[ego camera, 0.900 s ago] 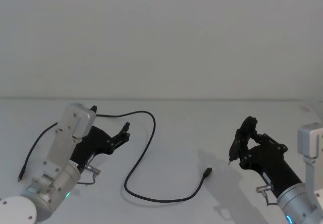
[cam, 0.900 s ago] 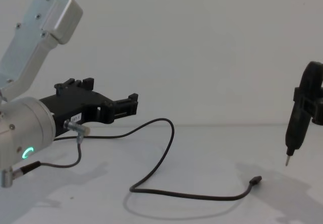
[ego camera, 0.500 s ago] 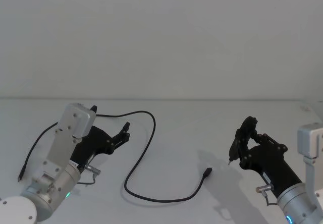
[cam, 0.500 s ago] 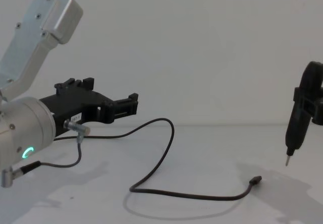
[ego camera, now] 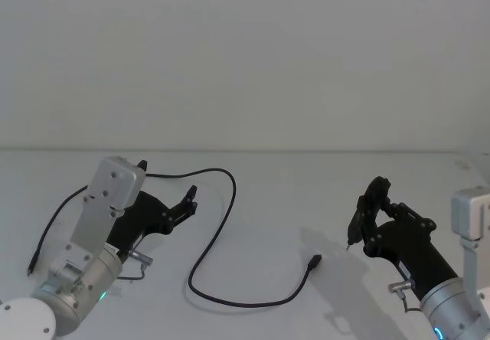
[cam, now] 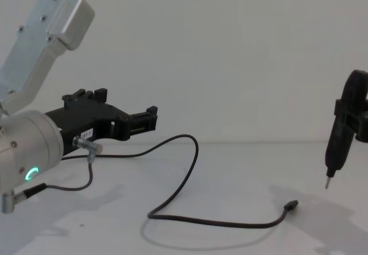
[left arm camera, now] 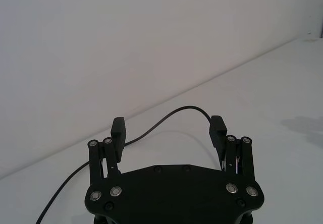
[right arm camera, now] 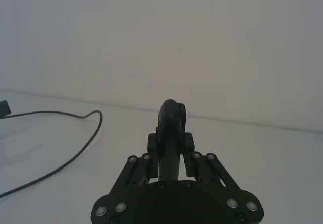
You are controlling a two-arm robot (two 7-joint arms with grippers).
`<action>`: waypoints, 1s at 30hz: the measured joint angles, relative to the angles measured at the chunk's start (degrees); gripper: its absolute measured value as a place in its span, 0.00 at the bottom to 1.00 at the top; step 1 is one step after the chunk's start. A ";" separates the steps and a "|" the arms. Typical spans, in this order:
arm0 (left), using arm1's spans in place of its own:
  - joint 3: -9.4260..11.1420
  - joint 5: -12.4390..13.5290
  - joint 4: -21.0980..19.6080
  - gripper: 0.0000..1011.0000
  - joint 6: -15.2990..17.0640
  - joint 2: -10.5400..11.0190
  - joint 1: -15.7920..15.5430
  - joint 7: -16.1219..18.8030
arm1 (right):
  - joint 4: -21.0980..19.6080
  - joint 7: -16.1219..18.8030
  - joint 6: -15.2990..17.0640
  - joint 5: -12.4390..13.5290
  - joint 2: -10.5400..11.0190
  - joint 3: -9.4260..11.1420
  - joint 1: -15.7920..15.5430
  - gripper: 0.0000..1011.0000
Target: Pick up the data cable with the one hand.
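Nothing has moved in the past second. The left hand hovers with its jaws wide open beside the far loop of the black cable, which lies ungripped on the bench. The right hand, well apart, is clamped on a pen-like tool. The pick-up looks stalled.

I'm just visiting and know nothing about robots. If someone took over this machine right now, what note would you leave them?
Grippers: the left gripper is open, held above the table beside the far loop of the data cable, not touching it. The right gripper is shut on a black metal-tipped tool, parked upright on the right.
Cable: it lies in an S curve on the table, with its plug toward the right gripper.
Done: nothing lifted yet.
Left to do: probably lower the left gripper over the cable, close and lift.
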 joint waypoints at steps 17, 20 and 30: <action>0.33 -0.47 0.09 0.99 0.99 0.40 -0.52 -2.28 | 0.00 0.00 0.00 0.00 0.00 0.00 0.00 0.28; 0.57 -0.96 0.03 0.99 1.70 0.84 -0.75 -3.69 | 0.00 0.00 0.00 0.00 0.00 0.00 0.00 0.28; 1.34 -3.31 -1.79 0.99 4.94 3.39 -1.03 -10.33 | 0.00 0.00 0.00 0.00 0.00 0.00 0.00 0.28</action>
